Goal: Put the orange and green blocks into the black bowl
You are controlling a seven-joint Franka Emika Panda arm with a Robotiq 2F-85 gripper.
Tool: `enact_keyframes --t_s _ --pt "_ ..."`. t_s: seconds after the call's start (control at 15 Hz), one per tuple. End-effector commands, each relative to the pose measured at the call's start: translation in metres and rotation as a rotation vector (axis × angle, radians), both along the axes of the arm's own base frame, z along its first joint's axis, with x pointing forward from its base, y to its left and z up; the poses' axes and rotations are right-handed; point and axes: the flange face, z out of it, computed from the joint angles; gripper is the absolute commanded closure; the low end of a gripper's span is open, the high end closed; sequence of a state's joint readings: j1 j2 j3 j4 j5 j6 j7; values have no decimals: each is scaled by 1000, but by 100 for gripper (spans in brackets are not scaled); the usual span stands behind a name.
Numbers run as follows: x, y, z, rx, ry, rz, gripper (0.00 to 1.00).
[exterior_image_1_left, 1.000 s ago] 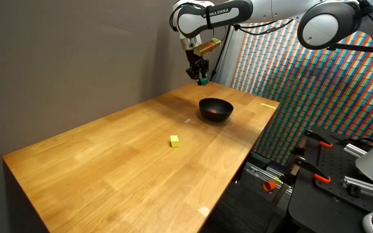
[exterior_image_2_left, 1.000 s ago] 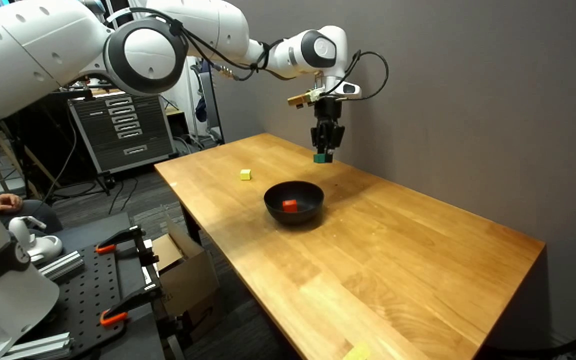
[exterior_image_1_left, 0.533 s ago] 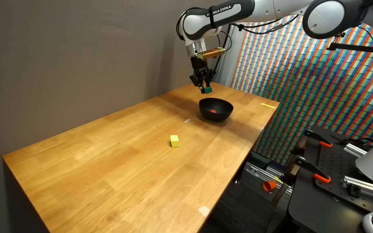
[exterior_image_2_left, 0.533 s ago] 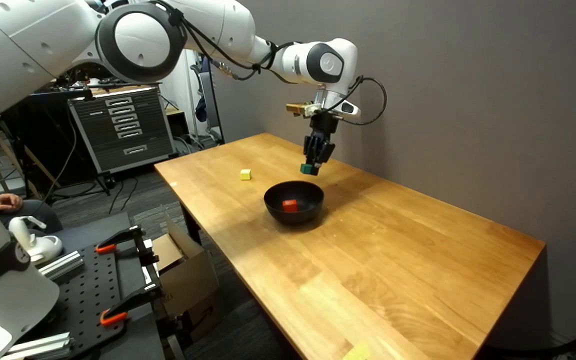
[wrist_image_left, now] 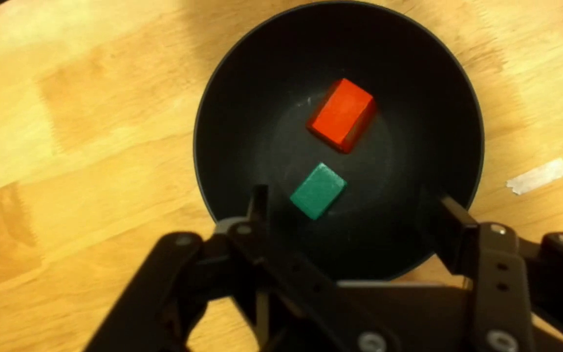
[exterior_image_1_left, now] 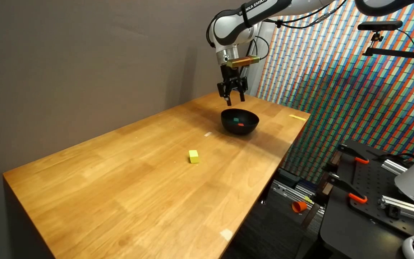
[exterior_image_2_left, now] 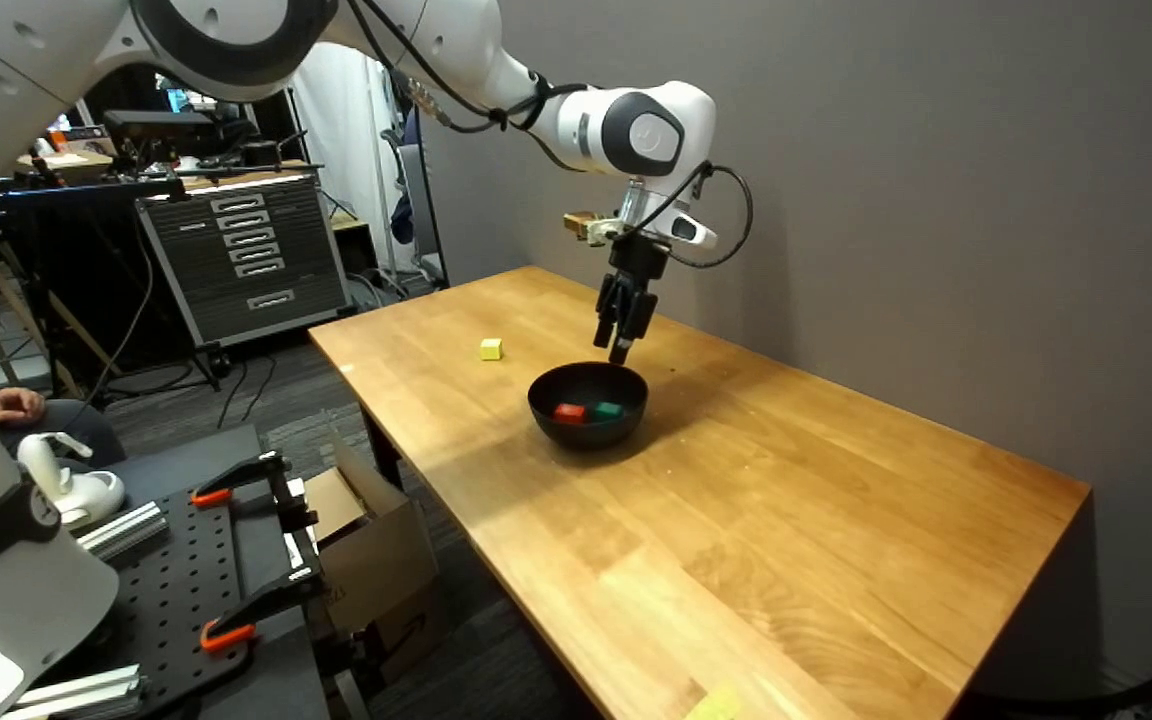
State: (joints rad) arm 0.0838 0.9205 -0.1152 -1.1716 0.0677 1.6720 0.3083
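From above, the wrist view shows the orange-red block and the green block with their tops in full, lying apart inside the black bowl, the former just off centre toward 12 o'clock, the latter toward 7. In an exterior view both show as mere small patches of colour within the bowl. Above the bowl hangs the gripper, its fingers spread wide, holding nothing. The yellow block, out past the bowl's 8 o'clock on the tabletop in an exterior view, appears in both exterior views alone. A cardboard box, toward the bowl's 8 o'clock, shows only in an exterior view.
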Motion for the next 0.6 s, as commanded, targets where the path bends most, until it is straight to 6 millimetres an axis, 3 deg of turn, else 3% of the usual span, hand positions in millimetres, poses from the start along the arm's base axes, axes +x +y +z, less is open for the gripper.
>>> enact_keyframes --t_s 0.0,0.4,0.47,0.53 --pt "-32 -6 23 10 -17 -18 0" --pt "-73 -10 75 -59 -99 60 0" --pt "-46 -7 51 -55 -60 45 0" --pt "-53 -8 60 -56 -68 47 0"
